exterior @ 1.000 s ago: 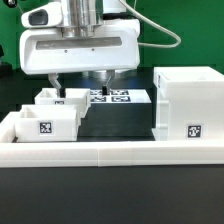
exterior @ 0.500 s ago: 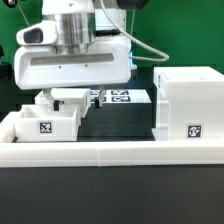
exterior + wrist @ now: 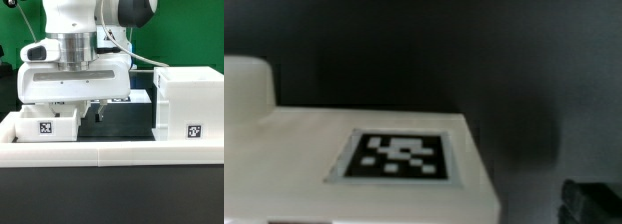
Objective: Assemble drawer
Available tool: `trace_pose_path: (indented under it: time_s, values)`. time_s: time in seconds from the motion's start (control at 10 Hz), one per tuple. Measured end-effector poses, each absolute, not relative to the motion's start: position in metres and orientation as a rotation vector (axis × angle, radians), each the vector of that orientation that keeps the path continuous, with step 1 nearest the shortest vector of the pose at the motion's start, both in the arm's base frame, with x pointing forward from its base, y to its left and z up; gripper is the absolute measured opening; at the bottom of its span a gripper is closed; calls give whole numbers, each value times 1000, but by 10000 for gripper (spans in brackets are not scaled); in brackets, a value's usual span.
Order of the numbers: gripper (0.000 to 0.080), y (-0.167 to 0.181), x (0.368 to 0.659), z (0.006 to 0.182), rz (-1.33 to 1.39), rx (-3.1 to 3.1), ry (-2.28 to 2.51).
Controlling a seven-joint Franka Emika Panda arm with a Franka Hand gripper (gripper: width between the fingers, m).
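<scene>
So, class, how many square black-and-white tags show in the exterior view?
At least 3: one on the front tray at the exterior view's left, one on the tall case at its right, the rest on the white sheet behind. The gripper may hide others.

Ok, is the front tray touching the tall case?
Apart. The exterior view shows a wide strip of black table between the front tray and the case.

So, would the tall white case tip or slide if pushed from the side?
The case looks about as wide as tall, so it would likely slide, not tip. Its smooth plastic walls look stiff, perhaps slippery. A high push might tip it.
</scene>
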State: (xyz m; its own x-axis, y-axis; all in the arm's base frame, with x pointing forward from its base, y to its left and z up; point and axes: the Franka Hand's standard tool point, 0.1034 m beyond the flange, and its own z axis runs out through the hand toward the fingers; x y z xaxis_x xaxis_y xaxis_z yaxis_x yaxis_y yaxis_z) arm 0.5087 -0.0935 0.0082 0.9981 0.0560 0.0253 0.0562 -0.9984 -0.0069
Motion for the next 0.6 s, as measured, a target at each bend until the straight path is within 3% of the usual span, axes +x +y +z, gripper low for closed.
trace_pose_path:
  time_s: [0.1,0.3,0.4,0.5,0.6]
  values:
    - [648,-94,508,7,-45,-3136,-80]
    - [399,-95,507,7,-51,-3139,-80]
    - [399,-95,507,7,-51,-3139,-80]
    - [216,-95,507,7,-51,-3139,-80]
    - [86,-95,507,7,-51,-3139,-80]
